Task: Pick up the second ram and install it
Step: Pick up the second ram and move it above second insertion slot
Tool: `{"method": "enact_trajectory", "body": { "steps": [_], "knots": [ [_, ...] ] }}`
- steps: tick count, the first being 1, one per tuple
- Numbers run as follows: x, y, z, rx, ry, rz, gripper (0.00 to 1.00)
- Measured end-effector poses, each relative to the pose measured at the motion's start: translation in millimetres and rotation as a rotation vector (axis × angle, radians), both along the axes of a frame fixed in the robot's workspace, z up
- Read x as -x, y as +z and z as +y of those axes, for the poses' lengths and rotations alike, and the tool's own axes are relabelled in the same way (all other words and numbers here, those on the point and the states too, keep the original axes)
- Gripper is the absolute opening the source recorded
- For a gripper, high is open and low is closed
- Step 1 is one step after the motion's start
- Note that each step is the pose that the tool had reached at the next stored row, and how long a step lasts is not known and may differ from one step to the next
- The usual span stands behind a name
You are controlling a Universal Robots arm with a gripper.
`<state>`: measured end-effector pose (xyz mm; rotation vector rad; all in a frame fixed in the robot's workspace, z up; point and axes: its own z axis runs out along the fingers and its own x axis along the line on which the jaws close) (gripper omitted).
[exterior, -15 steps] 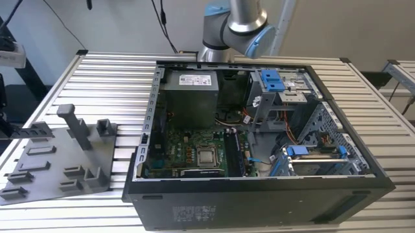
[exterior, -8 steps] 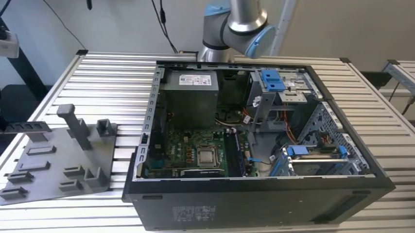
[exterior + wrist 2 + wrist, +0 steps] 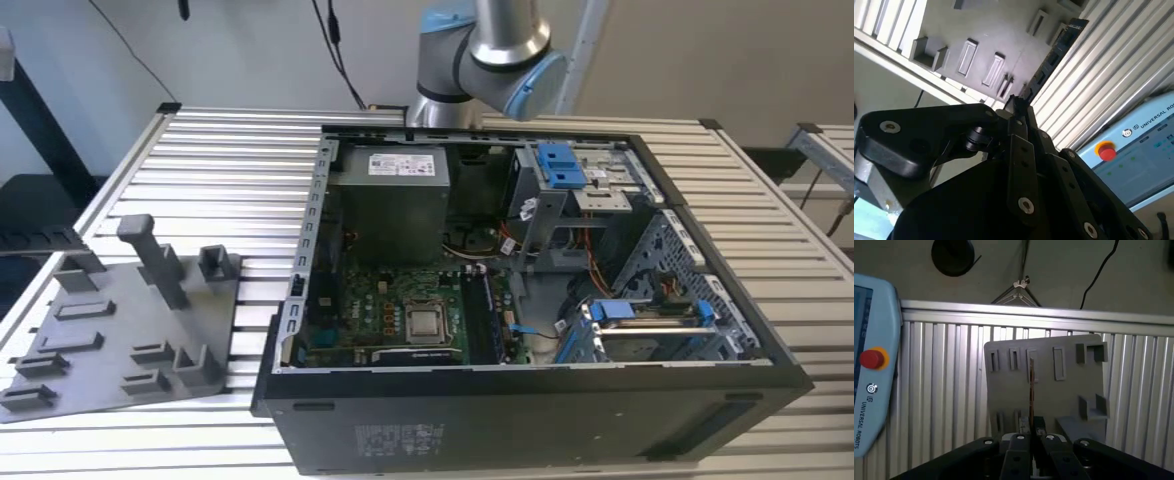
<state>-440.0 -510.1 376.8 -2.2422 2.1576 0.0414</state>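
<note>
The second ram (image 3: 1031,390) is a thin dark stick, seen edge-on in the first wrist view, sticking straight out from between my fingertips. In the second wrist view the ram (image 3: 1054,55) shows as a long dark strip with small chips. My gripper (image 3: 1031,432) (image 3: 1018,106) is shut on one end of it. Behind the stick lies the grey tray (image 3: 1064,390) (image 3: 979,30) with its raised holders. Whether the stick touches the tray, I cannot tell. In the exterior view the tray (image 3: 114,345) sits on the table at the left, and the arm (image 3: 483,50) stands behind the open computer case (image 3: 534,420).
The case lies open with its green motherboard (image 3: 387,310), black slot strips (image 3: 491,318) and blue drive brackets (image 3: 561,165). A tall grey post (image 3: 154,255) rises from the tray. A teach pendant with a red button (image 3: 871,360) (image 3: 1106,151) rests on the ribbed metal table (image 3: 227,170).
</note>
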Motion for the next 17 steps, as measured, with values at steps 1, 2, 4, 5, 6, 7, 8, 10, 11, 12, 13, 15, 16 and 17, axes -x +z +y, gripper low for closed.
{"method": "enact_trajectory", "body": {
  "steps": [1, 2, 4, 5, 6, 7, 8, 10, 11, 12, 13, 15, 16, 17],
  "knots": [
    [0.1, 3.5, 0.1, 0.0, 0.0, 0.0001, 0.14],
    [0.0, 7.0, 0.2, 0.0, 0.0, 0.0, 0.14],
    [0.0, 15.5, 0.4, 0.0001, 0.0, 0.0, 0.14],
    [0.0, 19.7, 0.4, 0.0001, 0.0, 0.0, 0.14],
    [0.0, 22.4, 0.4, 0.0002, 0.0, 0.0001, 0.14],
    [0.1, 23.0, 0.4, 0.0001, 0.0, 0.0, 0.14],
    [0.1, 22.9, 0.4, 0.0, 0.0, -0.0001, 0.14],
    [0.1, 22.9, 0.4, -0.0001, 0.0, -0.0002, 0.14],
    [0.1, 23.0, 0.4, 0.0, 0.0, -0.0002, 0.14],
    [0.1, 23.2, 0.4, 0.0001, 0.0, 0.0, 0.14],
    [0.1, 23.2, 0.4, 0.0001, 0.0, -0.0001, 0.14],
    [0.0, 23.2, 0.4, 0.0002, 0.0, 0.0001, 0.14],
    [-0.2, 23.3, 0.4, 0.0002, 0.0, 0.0001, 0.14],
    [-0.9, 23.4, 0.4, 0.0003, 0.0, 0.0003, 0.14]
  ]
}}
